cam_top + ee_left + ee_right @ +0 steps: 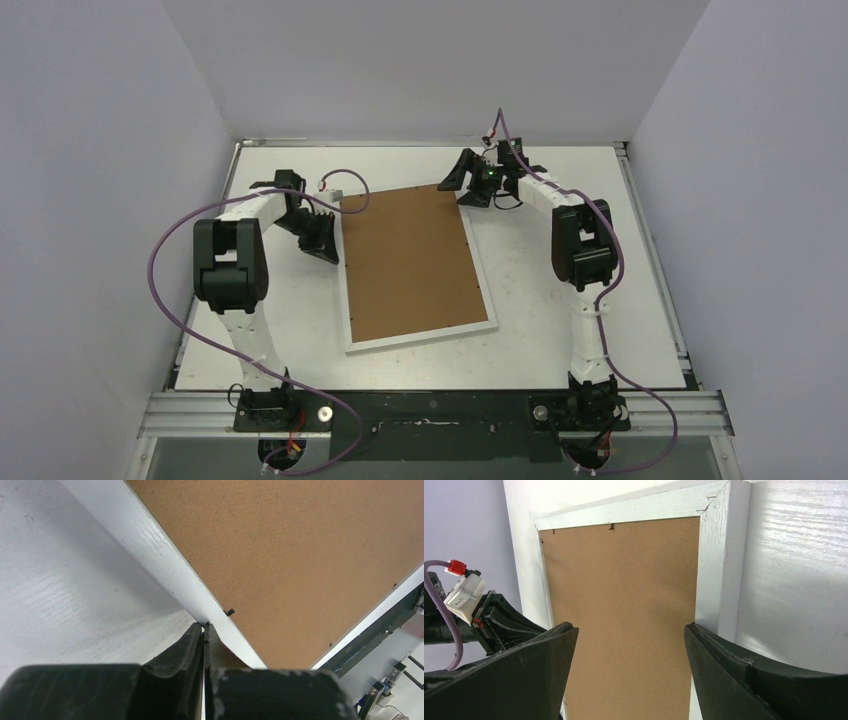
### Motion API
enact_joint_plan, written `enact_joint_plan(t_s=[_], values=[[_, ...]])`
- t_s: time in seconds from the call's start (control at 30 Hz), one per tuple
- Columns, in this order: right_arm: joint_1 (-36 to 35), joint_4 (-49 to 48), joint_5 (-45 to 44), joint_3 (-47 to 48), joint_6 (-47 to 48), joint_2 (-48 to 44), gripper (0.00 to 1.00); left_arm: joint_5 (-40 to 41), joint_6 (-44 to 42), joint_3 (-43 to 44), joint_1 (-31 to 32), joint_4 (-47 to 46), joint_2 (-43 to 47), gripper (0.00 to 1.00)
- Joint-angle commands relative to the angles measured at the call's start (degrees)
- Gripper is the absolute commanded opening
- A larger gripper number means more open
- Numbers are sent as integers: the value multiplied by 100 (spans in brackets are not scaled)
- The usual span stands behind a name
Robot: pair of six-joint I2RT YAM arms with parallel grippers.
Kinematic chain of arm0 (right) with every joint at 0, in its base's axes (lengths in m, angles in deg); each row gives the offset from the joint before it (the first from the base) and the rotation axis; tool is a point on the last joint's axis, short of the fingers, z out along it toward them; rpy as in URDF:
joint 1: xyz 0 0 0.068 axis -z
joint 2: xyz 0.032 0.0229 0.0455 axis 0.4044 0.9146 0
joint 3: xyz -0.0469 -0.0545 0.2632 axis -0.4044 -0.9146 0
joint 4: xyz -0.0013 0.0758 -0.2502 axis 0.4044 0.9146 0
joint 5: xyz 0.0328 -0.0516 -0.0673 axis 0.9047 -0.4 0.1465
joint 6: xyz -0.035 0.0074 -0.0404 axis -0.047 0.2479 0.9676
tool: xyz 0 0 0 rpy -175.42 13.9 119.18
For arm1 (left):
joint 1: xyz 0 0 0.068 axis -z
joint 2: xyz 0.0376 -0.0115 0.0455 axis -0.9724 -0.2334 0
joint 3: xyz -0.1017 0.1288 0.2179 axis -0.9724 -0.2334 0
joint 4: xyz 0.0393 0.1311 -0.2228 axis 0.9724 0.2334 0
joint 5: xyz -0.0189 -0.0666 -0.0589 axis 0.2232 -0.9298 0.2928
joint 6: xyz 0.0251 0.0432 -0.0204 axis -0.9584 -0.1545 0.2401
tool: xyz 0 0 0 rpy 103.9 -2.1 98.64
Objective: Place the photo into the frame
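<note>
The frame (422, 338) lies flat in the middle of the table (520, 350), back side up. Its long sides run from near to far, and its near end is turned a little to the right. You can see its narrow white border all the way round the brown backing board (410, 260), which fills the opening.

Your left gripper (330, 255) sits at the frame's left long side, toward the far end. In the left wrist view its fingers are pressed together with nothing between them. Their tips (205, 626) are right at the outer edge of the white border, just beside a small black tab (230, 612) at the edge of the board.

Your right gripper (488, 195) is at the frame's far right corner with its jaws spread wide and holding nothing. In the right wrist view one finger (724, 655) is over the white border there and the other is above the board. You cannot tell whether either finger touches.
</note>
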Motion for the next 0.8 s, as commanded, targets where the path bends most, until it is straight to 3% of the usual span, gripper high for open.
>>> enact_joint_plan(t_s=[0.0,0.77], values=[[-362,256,-245,-127,176,351,81,-92,-203,123,42,-233,-207,0],[-501,339,-124,-740,360,690,81,-141,-350,274,69,-130,-322,0]])
